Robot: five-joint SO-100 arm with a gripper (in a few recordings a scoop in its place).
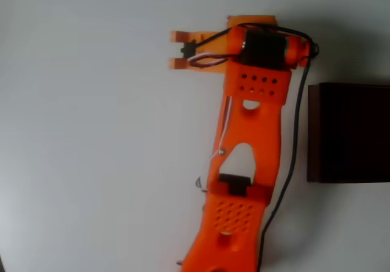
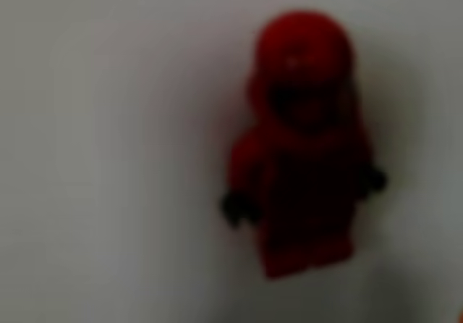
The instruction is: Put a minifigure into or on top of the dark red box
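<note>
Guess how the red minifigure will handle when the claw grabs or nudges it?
The minifigure looks like a tiny moulded toy, so probably rigid and very light. It seems to lie flat on the white table, so a nudge would likely slide it, not tip it. Its round head and blocky body suggest gripping the flat torso sides; the head could slip out.

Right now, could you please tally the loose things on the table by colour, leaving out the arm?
Bright red: 1, the minifigure, lying on the white table in the wrist view.
Dark red: 1, the box at the right edge of the overhead view.
Total: 2
</note>
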